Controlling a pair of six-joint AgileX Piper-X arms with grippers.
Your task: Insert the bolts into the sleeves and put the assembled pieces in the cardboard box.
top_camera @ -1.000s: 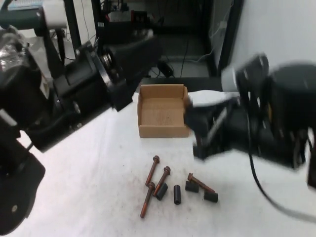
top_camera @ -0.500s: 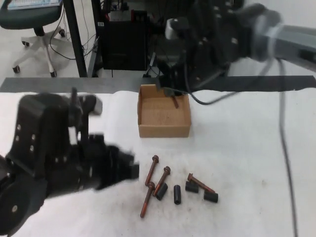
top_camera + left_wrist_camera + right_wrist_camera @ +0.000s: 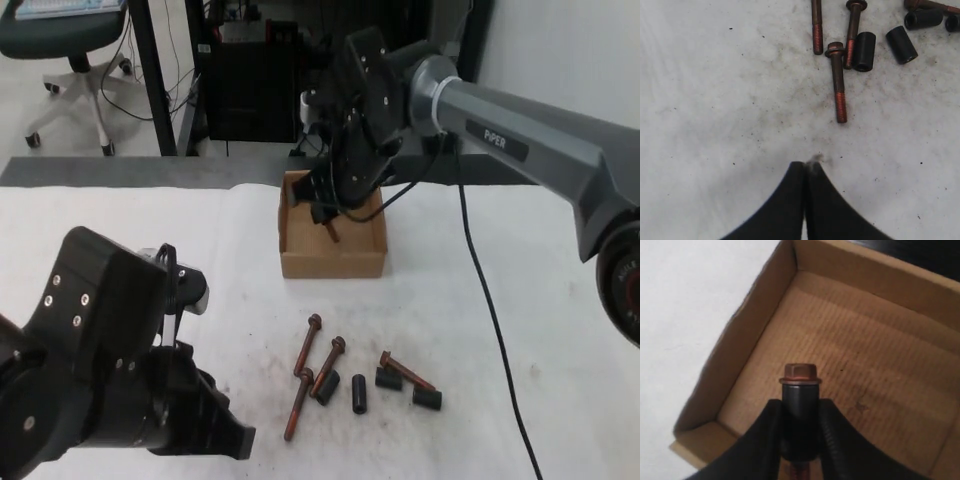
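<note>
Right gripper (image 3: 800, 415) pinched the assembled piece (image 3: 800, 390) above the cardboard box (image 3: 740, 335) floor, clear of its walls. Left gripper (image 3: 806, 167), jaws pressed together, hovered over open bench (image 3: 715, 100), loose bolts (image 3: 837, 80) near.

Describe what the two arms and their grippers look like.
The right arm is grey with white lettering and a black wrist housing; a black cable trails from it. The left arm is a bulky black housing dotted with small screws. The left gripper and right gripper each have two smooth black tapered fingers.
</note>
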